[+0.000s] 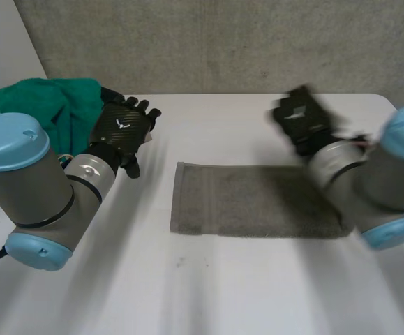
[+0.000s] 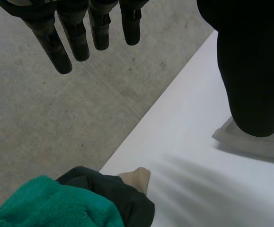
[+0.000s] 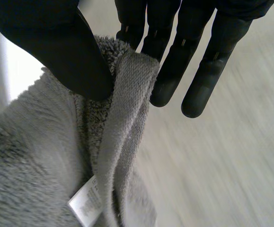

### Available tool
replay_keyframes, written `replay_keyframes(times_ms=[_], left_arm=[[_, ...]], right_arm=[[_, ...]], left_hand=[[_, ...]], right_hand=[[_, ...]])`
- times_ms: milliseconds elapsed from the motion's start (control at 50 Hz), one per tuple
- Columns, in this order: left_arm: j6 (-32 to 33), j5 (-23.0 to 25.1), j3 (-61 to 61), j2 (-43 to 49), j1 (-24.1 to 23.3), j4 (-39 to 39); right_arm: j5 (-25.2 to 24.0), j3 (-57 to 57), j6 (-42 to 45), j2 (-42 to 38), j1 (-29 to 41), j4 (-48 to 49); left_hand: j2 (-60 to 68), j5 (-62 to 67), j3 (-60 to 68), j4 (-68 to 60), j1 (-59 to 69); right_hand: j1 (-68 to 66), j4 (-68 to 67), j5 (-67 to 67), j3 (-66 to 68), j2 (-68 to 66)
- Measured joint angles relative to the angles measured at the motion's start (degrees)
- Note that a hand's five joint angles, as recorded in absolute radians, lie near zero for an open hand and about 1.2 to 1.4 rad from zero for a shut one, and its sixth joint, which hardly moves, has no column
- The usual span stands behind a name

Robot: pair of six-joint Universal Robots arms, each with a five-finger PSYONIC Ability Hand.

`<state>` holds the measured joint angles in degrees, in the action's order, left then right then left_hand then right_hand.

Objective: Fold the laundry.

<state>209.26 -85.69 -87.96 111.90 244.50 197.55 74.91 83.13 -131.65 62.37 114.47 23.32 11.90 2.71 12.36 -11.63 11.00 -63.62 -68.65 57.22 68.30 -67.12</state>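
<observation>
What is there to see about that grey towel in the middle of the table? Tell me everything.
The grey fluffy terry towel is a rectangle lying mostly flat on the white table, with a woven hem band along the end on the robot's left. Its other end runs under the right arm. There the right hand pinches a doubled edge between thumb and fingers, near a small white label.

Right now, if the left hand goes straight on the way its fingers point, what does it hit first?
Likely nothing on the table: the left hand points past the far edge at the concrete wall, so that comes first. The green laundry pile lies beside that line; depth is unclear.
</observation>
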Motion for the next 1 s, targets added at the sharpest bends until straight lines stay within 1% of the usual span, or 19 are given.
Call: replay_keyframes(times_ms=[60, 140, 160, 180, 220, 240, 260, 300, 340, 440, 500, 580, 620, 680, 720, 780, 860, 920, 1000], left_arm=[[-1.64, 0.00, -0.38, -0.33, 0.01, -0.11], [-2.35, 0.03, -0.72, -0.36, -0.11, -0.16], [-2.43, 0.04, -0.79, -0.32, -0.19, -0.17], [-2.45, 0.05, -0.82, -0.30, -0.22, -0.16], [-2.47, 0.07, -0.90, -0.14, -0.36, -0.17], [-2.47, 0.07, -0.92, -0.09, -0.41, -0.17], [-2.46, 0.09, -0.95, 0.07, -0.55, -0.15], [-2.44, 0.10, -0.96, 0.15, -0.69, -0.14], [-2.40, 0.16, -0.87, 0.30, -1.17, -0.10], [-2.37, 0.25, -0.30, 0.44, -2.68, 0.12], [-2.36, 0.29, 0.23, 0.54, -3.67, 0.31], [-2.36, 0.30, 0.87, 0.84, -4.88, 0.44], [-2.37, 0.28, 1.15, 1.07, -5.56, 0.47], [-2.37, 0.22, 1.25, 1.28, -6.11, 0.45], [-2.37, 0.15, 1.23, 1.36, -6.34, 0.40], [-2.37, 0.07, 1.05, 1.29, -6.47, 0.30], [-2.35, -0.02, 0.72, 0.88, -6.43, 0.15], [-2.34, -0.09, 0.58, 0.38, -6.30, 0.05], [-2.44, -0.34, 0.44, -0.83, -5.99, -0.09]], right_arm=[[-3.10, -1.18, -0.42, -4.17, 7.94, 1.34], [-4.73, -2.94, 0.01, -10.02, 14.33, 1.57], [-4.61, -3.50, 0.24, -11.70, 15.60, 1.42], [-4.53, -3.64, 0.30, -12.16, 15.90, 1.36], [-3.39, -4.20, 0.52, -14.03, 16.99, 0.96], [-3.24, -4.23, 0.51, -14.13, 17.05, 0.91], [-0.78, -4.19, -0.21, -14.33, 17.33, 0.24], [1.01, -3.84, -1.30, -13.61, 17.11, -0.30], [4.42, -2.48, -4.77, -10.85, 15.56, -1.88], [7.59, 1.73, -14.45, -3.41, 8.17, -7.95], [7.07, 4.79, -18.95, -0.46, 3.19, -13.02], [6.04, 8.85, -20.31, 0.87, -1.85, -17.28], [5.89, 11.11, -18.71, 0.80, -4.63, -18.29], [6.37, 12.85, -15.31, 0.27, -7.71, -18.23], [7.26, 13.33, -12.61, -0.10, -9.45, -17.51], [9.53, 12.78, -8.73, -0.38, -10.71, -15.05], [12.34, 11.03, -5.17, -0.19, -8.46, -10.43], [13.38, 9.41, -3.59, 0.21, -3.78, -5.91], [12.16, 7.63, -2.97, 0.23, 6.22, 1.45]], left_hand=[[0.00, 0.00, 0.00, 0.00, 0.00], [0.00, 0.00, 0.00, 0.00, -0.01], [0.00, 0.00, 0.00, 0.00, 0.00], [0.00, 0.00, 0.00, 0.00, 0.00], [0.00, 0.00, 0.00, 0.00, 0.00], [0.00, 0.00, 0.00, 0.00, 0.00], [0.00, 0.00, 0.00, 0.00, 0.00], [0.00, 0.00, 0.00, 0.00, 0.00], [0.00, 0.00, 0.00, 0.00, 0.00], [0.00, 0.00, 0.00, 0.00, 0.00], [0.00, 0.00, 0.00, 0.00, 0.00], [0.00, 0.00, 0.00, 0.00, -0.01], [0.00, 0.00, 0.00, 0.00, 0.00], [0.00, 0.00, 0.00, 0.00, 0.00], [0.00, 0.00, 0.00, 0.00, 0.00], [0.00, 0.00, 0.00, 0.00, 0.00], [0.00, 0.00, 0.00, 0.00, -0.01], [0.00, 0.00, 0.00, 0.00, 0.00], [0.00, 0.00, 0.00, 0.00, 0.00]], right_hand=[[0.00, 0.00, 0.00, 0.01, 0.00], [0.96, 1.22, -1.06, -1.68, 1.47], [9.62, 12.37, -10.56, -12.23, 11.87], [11.83, 14.58, -13.93, -14.46, 14.21], [32.55, 34.74, -33.85, -34.66, 35.08], [35.88, 38.00, -38.49, -37.93, 38.46], [49.03, 52.29, -51.61, -52.54, 52.20], [50.78, 55.41, -54.31, -55.33, 54.52], [50.80, 56.30, -54.50, -56.06, 54.86], [50.80, 56.30, -54.50, -56.06, 54.86], [50.80, 56.30, -54.50, -56.06, 54.86], [50.01, 55.51, -53.70, -55.21, 53.83], [35.88, 42.00, -40.13, -41.62, 39.34], [8.88, 12.91, -11.40, -12.25, 10.13], [2.37, 2.65, -1.85, -2.03, 0.46], [1.88, 0.27, -0.12, -0.30, 0.17], [1.88, 0.05, 0.00, -0.24, 0.17], [1.47, 0.01, 0.22, -0.17, 0.17], [1.47, 0.01, 0.40, -0.17, 0.17]])
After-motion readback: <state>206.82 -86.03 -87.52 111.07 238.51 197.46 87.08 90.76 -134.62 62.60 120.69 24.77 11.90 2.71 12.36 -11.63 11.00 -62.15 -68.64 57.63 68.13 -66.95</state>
